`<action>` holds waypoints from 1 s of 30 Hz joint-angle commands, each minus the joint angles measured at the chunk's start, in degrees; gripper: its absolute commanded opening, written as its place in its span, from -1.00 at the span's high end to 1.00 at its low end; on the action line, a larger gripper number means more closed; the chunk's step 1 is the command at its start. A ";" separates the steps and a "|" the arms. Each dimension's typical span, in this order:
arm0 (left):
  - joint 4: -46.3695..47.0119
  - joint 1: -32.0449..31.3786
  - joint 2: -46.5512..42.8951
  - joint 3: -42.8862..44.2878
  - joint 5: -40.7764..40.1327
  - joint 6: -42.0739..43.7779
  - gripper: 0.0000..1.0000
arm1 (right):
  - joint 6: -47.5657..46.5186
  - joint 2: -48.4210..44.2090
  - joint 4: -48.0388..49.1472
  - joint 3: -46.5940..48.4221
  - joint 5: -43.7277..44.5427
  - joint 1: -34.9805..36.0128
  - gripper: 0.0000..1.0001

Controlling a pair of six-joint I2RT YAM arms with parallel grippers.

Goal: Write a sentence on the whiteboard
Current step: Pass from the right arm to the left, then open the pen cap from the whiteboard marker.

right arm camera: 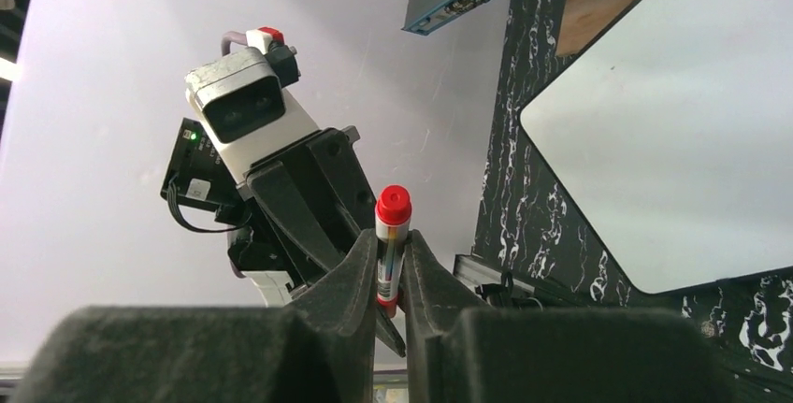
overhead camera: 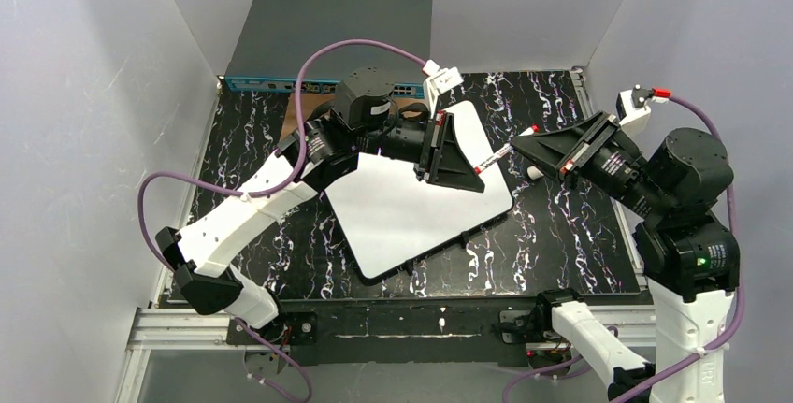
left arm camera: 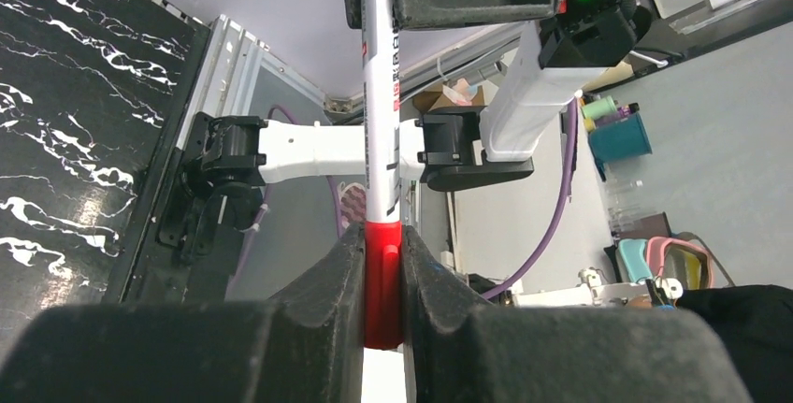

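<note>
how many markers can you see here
1. The marker is in the air beside the whiteboard: left gripper shut on its red end, right gripper shut on its barrel. Others may be hidden under the arms.

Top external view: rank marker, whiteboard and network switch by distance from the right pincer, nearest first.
1. The marker: gripped in the right pincer, right of centre.
2. The whiteboard: just to the left, lying mid-table.
3. The network switch: far back left, by the wall.
</note>
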 commanded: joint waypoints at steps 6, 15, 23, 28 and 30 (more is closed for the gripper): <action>1.85 -0.15 -1.16 3.06 2.58 -2.45 1.00 | -4.35 -2.77 19.45 -7.97 -16.41 0.03 -0.47; 0.29 -0.12 -0.56 4.74 11.23 -4.11 1.00 | -4.63 -4.61 30.14 -11.29 -26.79 0.03 -0.27; -0.11 -0.15 -0.36 4.39 14.02 -4.86 1.00 | -3.39 -4.21 34.00 -10.52 -27.87 0.05 -0.03; -0.57 -0.14 -0.04 5.28 13.87 -4.41 1.00 | -3.53 -4.26 33.83 -11.44 -27.77 0.04 0.07; -0.67 -0.13 0.13 5.35 13.99 -4.32 1.00 | -3.05 -4.18 34.72 -11.48 -27.53 0.03 0.10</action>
